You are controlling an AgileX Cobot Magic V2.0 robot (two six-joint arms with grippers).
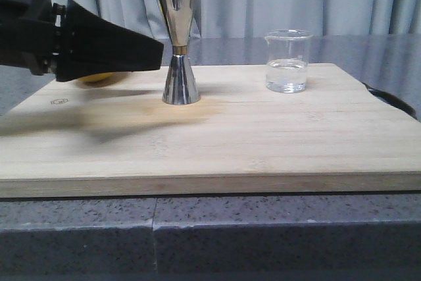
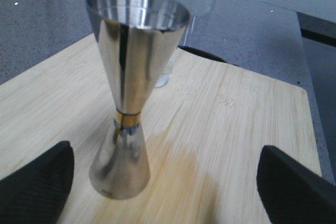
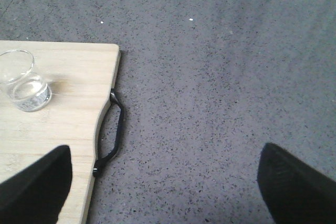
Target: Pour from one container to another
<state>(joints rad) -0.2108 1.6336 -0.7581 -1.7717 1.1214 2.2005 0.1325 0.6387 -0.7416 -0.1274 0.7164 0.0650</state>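
Note:
The steel hourglass jigger point(image 1: 179, 44) stands upright on the wooden board point(image 1: 263, 136), gold band at its waist. In the left wrist view the jigger point(image 2: 126, 87) rises close in front, nearer one finger. My left gripper point(image 1: 156, 51) hovers just left of it, open point(image 2: 165, 192) and empty, not touching. The clear glass beaker point(image 1: 287, 61) stands at the board's back right with a little clear liquid. The right wrist view shows the beaker point(image 3: 23, 80) off to one side. My right gripper point(image 3: 165, 187) is open over the grey counter beside the board, holding nothing.
A yellow lemon point(image 1: 99, 79) lies behind my left gripper, mostly hidden. A darker wet-looking stain point(image 1: 197, 106) spreads on the board by the jigger's foot. The board's black handle point(image 3: 110, 129) sticks out on its right end. Grey speckled counter point(image 3: 220, 77) surrounds the board.

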